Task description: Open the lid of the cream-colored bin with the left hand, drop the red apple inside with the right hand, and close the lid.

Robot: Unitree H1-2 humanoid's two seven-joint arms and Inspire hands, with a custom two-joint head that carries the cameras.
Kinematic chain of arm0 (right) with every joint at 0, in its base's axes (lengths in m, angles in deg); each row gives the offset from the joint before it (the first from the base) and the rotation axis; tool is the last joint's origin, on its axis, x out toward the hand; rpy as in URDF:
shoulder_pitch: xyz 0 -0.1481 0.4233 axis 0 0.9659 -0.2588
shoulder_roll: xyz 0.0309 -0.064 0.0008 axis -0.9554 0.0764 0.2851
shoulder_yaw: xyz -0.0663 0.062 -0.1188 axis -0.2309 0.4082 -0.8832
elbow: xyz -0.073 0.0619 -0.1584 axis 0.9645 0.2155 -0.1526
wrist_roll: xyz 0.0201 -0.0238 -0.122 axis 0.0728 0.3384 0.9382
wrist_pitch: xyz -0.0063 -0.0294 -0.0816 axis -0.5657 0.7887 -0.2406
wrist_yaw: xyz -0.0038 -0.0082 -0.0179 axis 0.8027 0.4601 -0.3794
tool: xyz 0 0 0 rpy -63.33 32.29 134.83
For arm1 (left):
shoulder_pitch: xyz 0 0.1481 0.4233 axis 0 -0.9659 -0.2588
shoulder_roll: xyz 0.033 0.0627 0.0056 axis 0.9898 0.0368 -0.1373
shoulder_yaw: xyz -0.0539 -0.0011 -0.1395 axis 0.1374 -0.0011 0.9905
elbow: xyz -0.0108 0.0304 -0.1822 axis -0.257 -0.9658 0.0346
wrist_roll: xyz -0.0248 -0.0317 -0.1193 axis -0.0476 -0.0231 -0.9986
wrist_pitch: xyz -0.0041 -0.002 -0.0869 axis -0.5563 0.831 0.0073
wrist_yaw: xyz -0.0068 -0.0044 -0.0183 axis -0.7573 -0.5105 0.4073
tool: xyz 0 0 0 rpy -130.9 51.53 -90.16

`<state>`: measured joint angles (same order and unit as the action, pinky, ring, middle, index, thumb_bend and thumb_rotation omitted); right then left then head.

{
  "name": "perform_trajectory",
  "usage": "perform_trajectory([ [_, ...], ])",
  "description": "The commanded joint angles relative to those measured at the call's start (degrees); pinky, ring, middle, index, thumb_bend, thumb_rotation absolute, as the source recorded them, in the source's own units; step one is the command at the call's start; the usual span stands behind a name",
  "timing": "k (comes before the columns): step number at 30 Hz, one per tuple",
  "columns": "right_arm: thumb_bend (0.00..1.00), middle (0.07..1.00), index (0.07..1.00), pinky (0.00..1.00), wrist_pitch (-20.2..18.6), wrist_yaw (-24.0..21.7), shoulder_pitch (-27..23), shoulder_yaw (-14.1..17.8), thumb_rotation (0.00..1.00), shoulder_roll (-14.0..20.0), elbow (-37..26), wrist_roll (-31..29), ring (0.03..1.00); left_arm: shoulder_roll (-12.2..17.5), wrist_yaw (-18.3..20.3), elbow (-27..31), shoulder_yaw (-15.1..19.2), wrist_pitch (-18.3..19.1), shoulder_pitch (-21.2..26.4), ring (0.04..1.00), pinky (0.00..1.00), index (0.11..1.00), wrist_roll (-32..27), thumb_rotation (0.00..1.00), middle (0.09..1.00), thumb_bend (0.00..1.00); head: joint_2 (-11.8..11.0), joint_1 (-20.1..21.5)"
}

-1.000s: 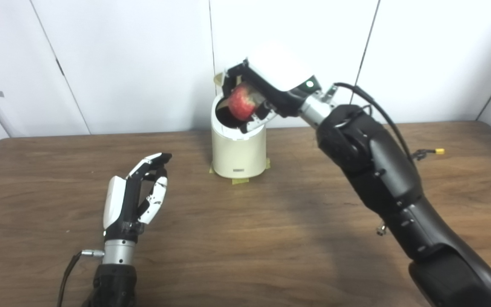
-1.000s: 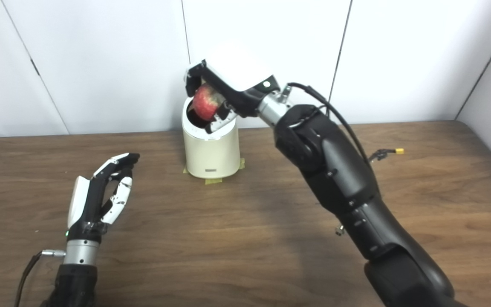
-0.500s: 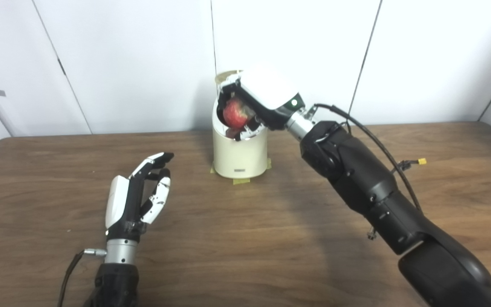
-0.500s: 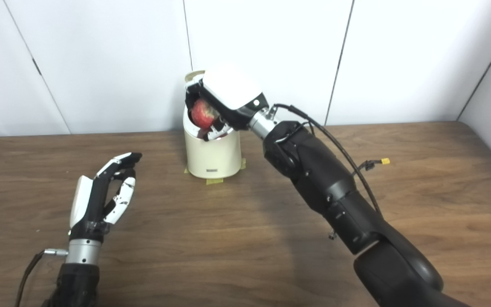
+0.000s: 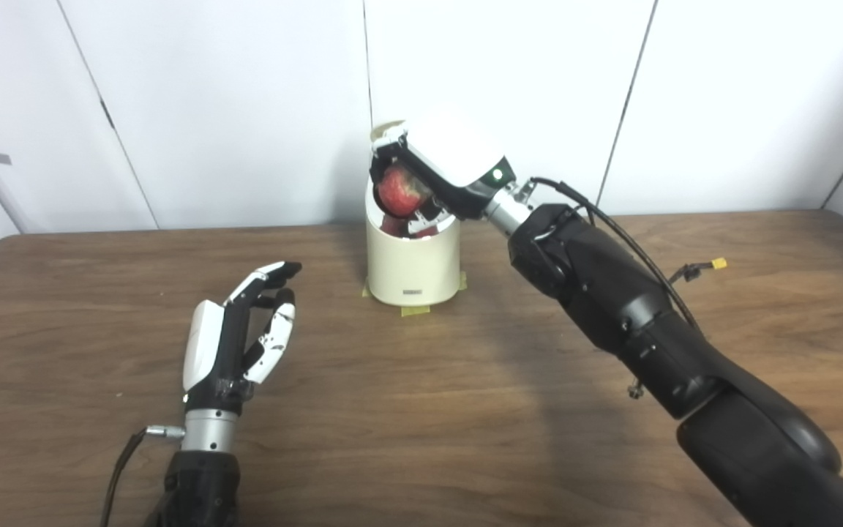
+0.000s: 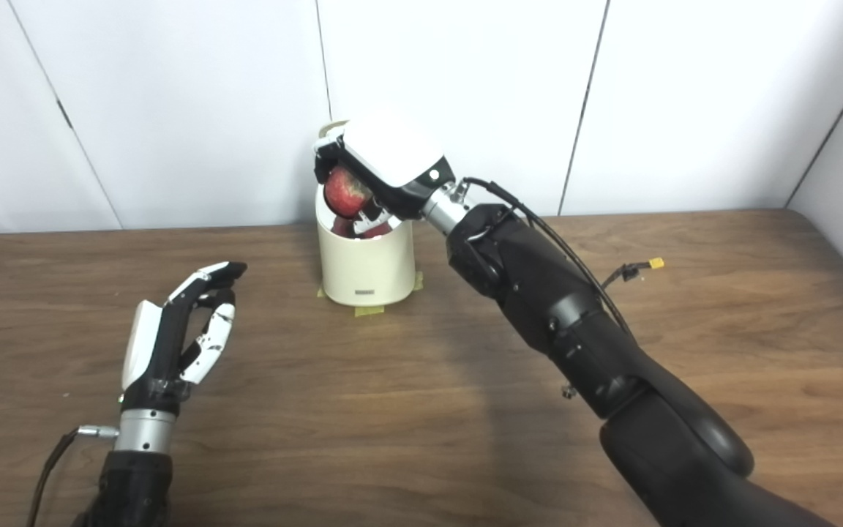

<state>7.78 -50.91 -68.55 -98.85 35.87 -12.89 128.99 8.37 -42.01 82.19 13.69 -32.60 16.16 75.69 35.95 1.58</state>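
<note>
The cream-colored bin (image 5: 413, 263) stands at the back middle of the table with its lid (image 5: 385, 132) tipped up behind the opening. My right hand (image 5: 445, 165) is shut on the red apple (image 5: 399, 193) and holds it in the bin's mouth, just above the rim. The fingers below the apple dip into the opening. My left hand (image 5: 235, 338) is open and empty, upright over the table well to the front left of the bin. The same scene shows in the right eye view, with the apple (image 6: 347, 192) and the left hand (image 6: 176, 338).
The wooden table (image 5: 421, 410) runs to white wall panels at the back. Yellow tape patches (image 5: 414, 310) lie at the bin's base. A cable with a yellow connector (image 5: 718, 263) hangs from my right arm above the table's right side.
My right hand has carried the apple down and left, from above the bin's rim into its mouth. The left hand has barely moved. The view has shifted slightly.
</note>
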Motion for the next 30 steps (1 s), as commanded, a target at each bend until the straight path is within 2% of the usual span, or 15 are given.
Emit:
perform_trajectory([
  [1,0.51,0.561,0.450,0.43,-2.1,-0.1,-2.5,0.4,0.00,0.4,-1.6,-0.1,0.486,-1.0,-0.8,0.3,-0.4,-0.5,0.2,0.771,0.68,0.762,0.1,0.78,0.774,0.21,0.1,0.1],
  [2,0.52,0.598,0.473,0.46,-2.7,-0.6,-2.4,0.3,0.07,0.4,-1.9,0.3,0.541,-1.0,-0.7,0.3,-0.4,-0.4,0.2,0.771,0.68,0.763,0.1,0.78,0.774,0.22,0.1,0.1],
  [3,0.72,0.630,0.535,0.48,-3.2,-1.0,-2.3,0.2,0.04,0.5,-2.1,0.5,0.575,-1.0,-0.6,0.3,-0.4,-0.4,0.2,0.772,0.68,0.764,0.0,0.78,0.775,0.22,0.1,0.1],
  [5,0.90,0.693,0.625,0.51,-4.6,-2.1,-2.2,0.0,0.03,0.5,-2.8,1.1,0.636,-0.8,-0.7,0.1,-0.4,-0.8,0.3,0.772,0.68,0.763,0.0,0.79,0.776,0.22,0.1,0.2],
  [8,0.96,0.805,0.751,0.57,-7.5,-5.4,-1.7,0.3,0.07,0.3,-4.8,1.2,0.734,-0.7,-0.5,0.1,-0.4,-0.9,0.3,0.772,0.68,0.764,-0.3,0.78,0.777,0.22,0.1,0.4],
  [11,0.98,0.886,0.817,0.59,-9.6,-8.5,-1.4,0.3,0.11,0.4,-6.5,1.1,0.778,-0.7,-0.3,0.1,-0.4,-0.8,0.3,0.773,0.68,0.766,-0.5,0.79,0.779,0.22,0.1,0.4],
  [14,0.99,0.917,0.844,0.59,-10.0,-9.8,-1.2,0.4,0.13,0.5,-7.4,0.7,0.777,-0.8,-0.2,0.4,-0.4,-0.3,0.2,0.772,0.68,0.765,-0.4,0.79,0.779,0.22,0.2,0.4],
  [24,0.99,0.885,0.822,0.56,-9.6,-10.9,-0.8,0.4,0.16,0.9,-8.8,0.1,0.732,-0.8,-0.3,0.4,-0.4,-0.5,0.2,0.771,0.68,0.764,-0.5,0.77,0.775,0.21,0.2,0.5],
  [27,0.98,0.827,0.767,0.54,-7.4,-8.0,-0.7,0.7,0.14,1.0,-8.3,-0.5,0.697,-0.8,-0.3,0.2,-0.4,-0.6,0.2,0.769,0.68,0.760,-0.6,0.76,0.773,0.20,0.2,0.5],
  [28,0.96,0.784,0.724,0.53,-5.5,-4.6,-0.8,0.7,0.13,1.1,-7.3,-0.6,0.677,-0.8,-0.3,0.3,-0.4,-0.5,0.2,0.770,0.68,0.761,-0.6,0.76,0.773,0.20,0.2,0.5],
  [30,0.90,0.641,0.585,0.46,-2.1,1.2,-0.7,1.2,0.08,0.9,-5.3,-1.3,0.580,-0.8,-0.2,0.5,-0.5,-0.2,0.1,0.772,0.68,0.764,-0.4,0.76,0.775,0.21,0.3,0.4],
])
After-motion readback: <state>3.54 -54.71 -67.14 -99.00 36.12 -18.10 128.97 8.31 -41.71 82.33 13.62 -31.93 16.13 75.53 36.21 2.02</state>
